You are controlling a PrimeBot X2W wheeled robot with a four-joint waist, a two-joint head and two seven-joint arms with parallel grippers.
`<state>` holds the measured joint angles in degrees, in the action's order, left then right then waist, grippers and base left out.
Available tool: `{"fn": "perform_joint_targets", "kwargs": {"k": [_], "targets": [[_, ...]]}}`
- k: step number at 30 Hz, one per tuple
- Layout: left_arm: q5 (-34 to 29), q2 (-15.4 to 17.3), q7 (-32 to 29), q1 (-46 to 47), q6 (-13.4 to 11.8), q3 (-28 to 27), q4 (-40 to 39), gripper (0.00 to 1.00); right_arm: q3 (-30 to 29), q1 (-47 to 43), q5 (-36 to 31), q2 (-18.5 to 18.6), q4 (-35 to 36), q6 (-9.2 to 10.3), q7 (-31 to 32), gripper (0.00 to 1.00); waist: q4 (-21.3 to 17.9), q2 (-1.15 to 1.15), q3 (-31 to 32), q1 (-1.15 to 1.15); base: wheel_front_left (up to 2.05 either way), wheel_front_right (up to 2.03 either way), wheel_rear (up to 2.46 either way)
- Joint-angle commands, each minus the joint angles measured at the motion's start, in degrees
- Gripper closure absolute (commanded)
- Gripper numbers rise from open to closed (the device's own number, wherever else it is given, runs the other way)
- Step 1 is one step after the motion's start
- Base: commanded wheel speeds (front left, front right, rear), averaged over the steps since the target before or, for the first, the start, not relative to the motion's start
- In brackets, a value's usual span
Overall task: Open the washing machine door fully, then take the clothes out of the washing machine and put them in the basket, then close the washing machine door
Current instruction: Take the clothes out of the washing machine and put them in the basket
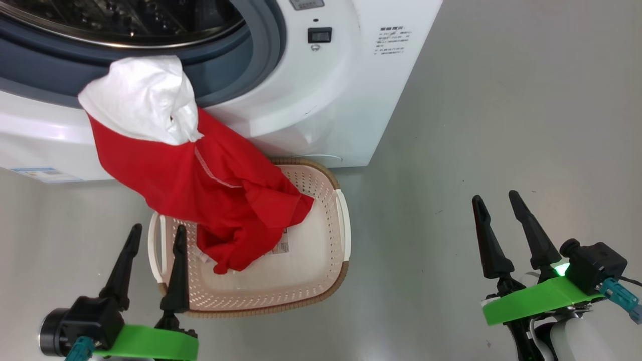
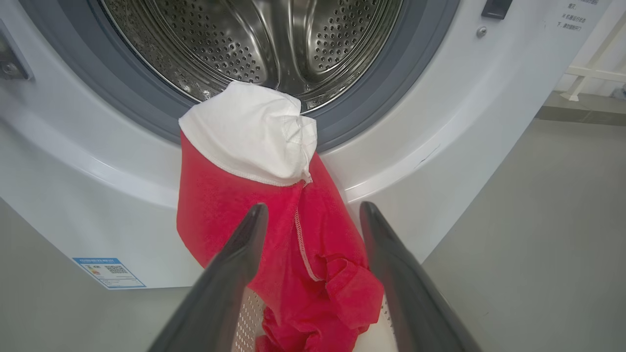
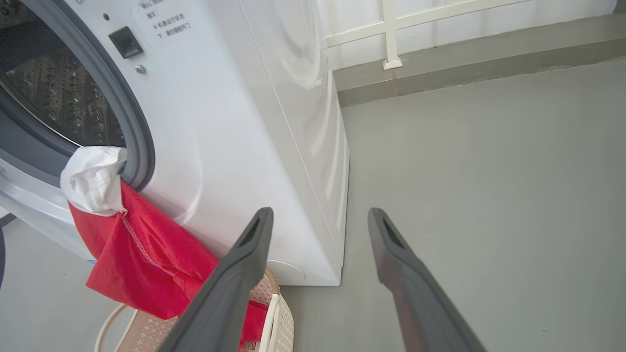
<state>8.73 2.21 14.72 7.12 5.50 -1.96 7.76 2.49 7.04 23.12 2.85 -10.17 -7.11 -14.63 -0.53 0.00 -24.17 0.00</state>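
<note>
The clothes, a red garment (image 1: 200, 185) with a white piece (image 1: 145, 98) on top, hang from the grey ring of the washing machine (image 1: 331, 110) down into the basket (image 1: 321, 281) on the floor below. The red cloth's lower end lies inside the basket. The steel drum (image 2: 274, 44) behind them looks empty. My left gripper (image 1: 156, 235) is open at the basket's left rim, short of the cloth. My right gripper (image 1: 496, 203) is open over bare floor to the right. The washing machine door is out of view.
Grey floor (image 1: 501, 100) stretches to the right of the machine. A white railing and a low ledge (image 3: 440, 63) run along the far wall.
</note>
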Motion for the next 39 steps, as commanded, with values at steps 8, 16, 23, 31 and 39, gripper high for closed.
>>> {"fn": "perform_joint_targets", "kwargs": {"k": [8, 16, 23, 31, 39], "targets": [[-0.8, 0.7, 0.3, 7.4, 0.7, -2.0, 4.2, 0.00, 1.0, -0.5, -0.3, 0.0, 1.7, -0.37, -0.4, 0.00, 0.4, 0.00, -1.5, 0.00, 0.00, 0.00, 0.00], [-2.3, 1.2, 0.3, 21.5, 1.6, -3.1, 17.5, 0.00, 2.6, 1.6, 0.4, 0.0, 1.6, -0.37, -0.4, 0.00, -1.3, 0.00, -3.6, 0.00, 0.00, 0.00, 0.00], [-3.9, 2.5, 0.3, 29.4, 1.7, -3.1, 26.9, 0.00, 3.4, 2.6, 1.6, 0.0, 1.9, -0.37, -0.4, 0.00, -3.8, 0.00, -5.4, 0.00, 0.00, 0.00, 0.00], [-5.2, 4.9, 0.3, 35.4, -0.3, -5.4, 33.4, 0.03, 3.5, 3.2, 2.6, 0.0, 2.3, -0.37, -0.4, 0.00, -6.1, 0.00, -7.4, 0.00, 0.00, 0.00, 0.00], [-5.3, 4.9, 0.3, 35.0, 0.1, -6.2, 33.0, 1.00, 3.0, 3.5, 3.0, 0.0, 2.4, -0.37, -0.4, 0.00, -5.9, 0.00, -7.5, 0.00, 0.00, 0.00, 0.00]]}}
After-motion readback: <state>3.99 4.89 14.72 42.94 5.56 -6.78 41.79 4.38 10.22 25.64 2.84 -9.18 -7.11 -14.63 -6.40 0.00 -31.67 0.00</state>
